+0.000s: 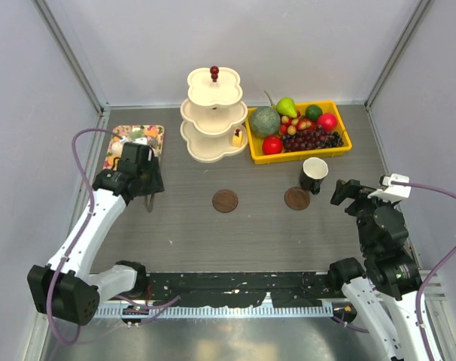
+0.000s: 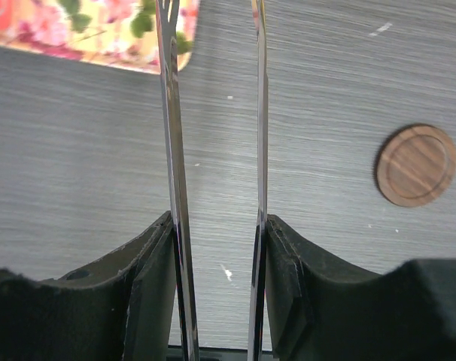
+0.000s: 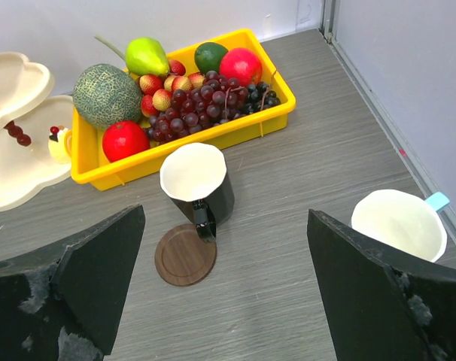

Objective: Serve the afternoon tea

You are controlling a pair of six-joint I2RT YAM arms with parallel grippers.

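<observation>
Black against the grey desk (image 1: 183, 233), the black mug (image 1: 314, 174) stands in the overhead view just in front of the yellow tray (image 1: 303, 156) of fruit and just beside the right-hand wooden coaster (image 1: 296, 198), not on it; a second coaster (image 1: 225, 200) lies bare to its left, and a yellow cake wedge (image 1: 236, 138) sits on the lowest tier of the cream stand (image 1: 202, 147). The left jaws hang near the flowered tray (image 1: 123, 135) with metal tongs (image 1: 148, 201) pointing down from them. From the left wrist, the left jaws are clamped on those tongs (image 2: 174, 188), one thin steel blade flat against each pad, the left tip over the flowered tray's corner (image 2: 85, 30) and nothing between the blades; any sweet taken this way is probably light, soft and easily crushed or dropped, so a gentle pinch across its firmest sides seems wise. From the right wrist, the right jaws stand wide apart and empty, the black mug (image 3: 198, 180) beyond them with its handle turned toward the camera, touching the coaster (image 3: 185, 254) or nearly so, while the white-and-blue mug (image 3: 399, 223) sits close by the right finger. Both mugs look stiff, smooth, fairly heavy and breakable; a grip across the rim wall or on the handle looks safer than one on the rounded body
</observation>
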